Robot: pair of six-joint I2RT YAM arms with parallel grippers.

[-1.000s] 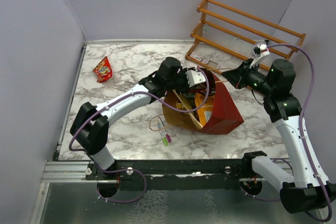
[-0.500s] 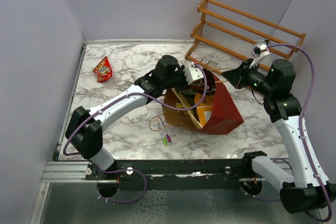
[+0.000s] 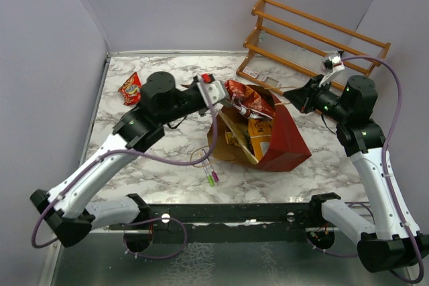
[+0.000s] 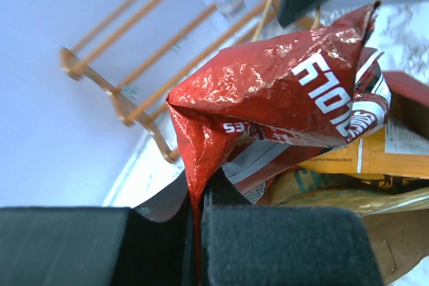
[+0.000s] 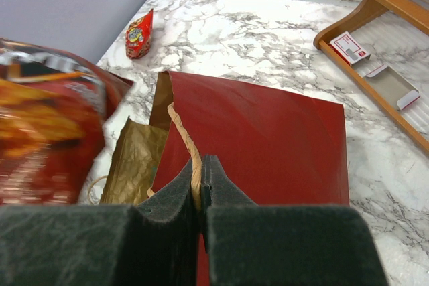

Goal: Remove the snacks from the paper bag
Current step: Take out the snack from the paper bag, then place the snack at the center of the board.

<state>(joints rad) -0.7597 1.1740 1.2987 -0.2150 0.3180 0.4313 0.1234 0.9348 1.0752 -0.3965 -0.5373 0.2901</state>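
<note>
The red paper bag [image 3: 287, 137] lies on its side on the marble table with its brown mouth open to the left. My left gripper [image 3: 213, 92] is shut on a corner of the red Doritos bag [image 3: 249, 98] and holds it up over the mouth; the left wrist view shows the bag's foil [image 4: 281, 92] pinched in the gripper [image 4: 196, 192]. A tan-and-teal chip bag [image 4: 348, 185] lies inside the paper bag. My right gripper [image 3: 289, 93] is shut on the bag's string handle [image 5: 184, 132], above the red side [image 5: 261, 145]. A small red packet [image 3: 131, 88] lies at the far left.
A wooden slatted rack [image 3: 315, 38] stands at the back right, with small cards on its lower shelf [image 5: 350, 46]. Two marker pens [image 3: 210, 169] and a loose string loop lie on the table in front of the bag. Grey walls close the left and back sides.
My left arm has drawn back to the left out of the bag's mouth, pulling the red Doritos bag up and out with it. The right arm has not moved.
</note>
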